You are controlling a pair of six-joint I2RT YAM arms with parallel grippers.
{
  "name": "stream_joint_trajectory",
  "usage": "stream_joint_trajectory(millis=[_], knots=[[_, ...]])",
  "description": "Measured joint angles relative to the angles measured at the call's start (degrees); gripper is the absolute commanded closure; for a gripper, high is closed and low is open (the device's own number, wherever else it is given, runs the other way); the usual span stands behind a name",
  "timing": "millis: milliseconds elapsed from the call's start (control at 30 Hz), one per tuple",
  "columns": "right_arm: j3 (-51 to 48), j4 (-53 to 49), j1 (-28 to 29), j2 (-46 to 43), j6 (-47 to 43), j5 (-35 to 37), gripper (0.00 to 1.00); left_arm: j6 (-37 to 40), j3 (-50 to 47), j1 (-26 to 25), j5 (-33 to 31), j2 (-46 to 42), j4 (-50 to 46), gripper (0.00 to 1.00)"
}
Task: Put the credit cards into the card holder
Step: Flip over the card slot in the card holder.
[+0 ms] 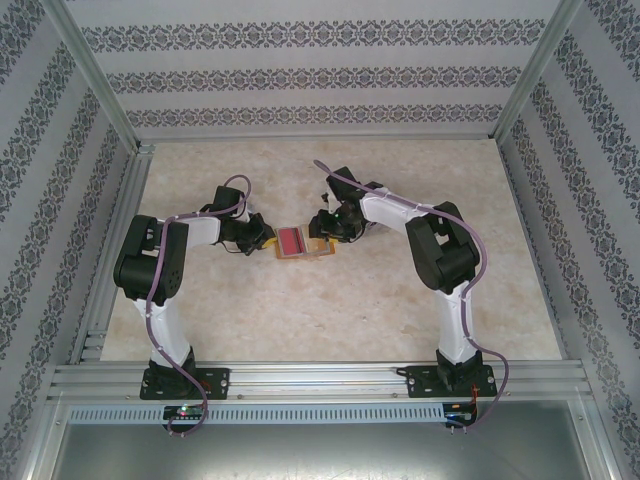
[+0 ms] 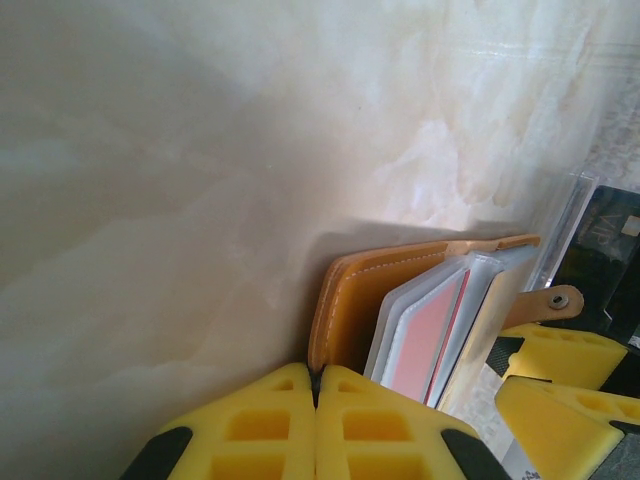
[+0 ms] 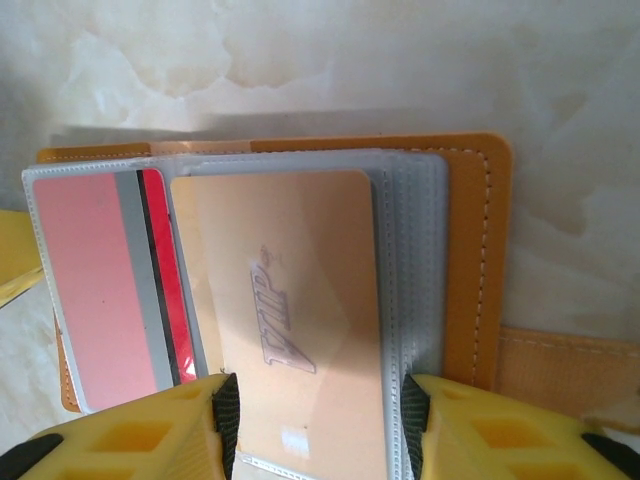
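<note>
Open card holder lies mid-frame on counter in top view. Right wrist view adds detail: right gripper jaws are part open above peach VIP card over clear sleeves; pink card sits at left. Left wrist view: left gripper jaws pressed together on the holder's orange cover.

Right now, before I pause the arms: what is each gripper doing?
Left gripper: closed on the edge of the card holder.
Right gripper: part open above the credit card.
</note>
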Motion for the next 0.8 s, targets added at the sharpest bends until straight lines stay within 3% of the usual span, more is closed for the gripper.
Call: stream_joint_trajectory(millis=[800], knots=[[3.74, 14.25, 2.08, 1.92, 9.79, -18.73, 0.5, -0.87, 0.0, -0.74, -0.02, 0.24, 0.44, 0.93]])
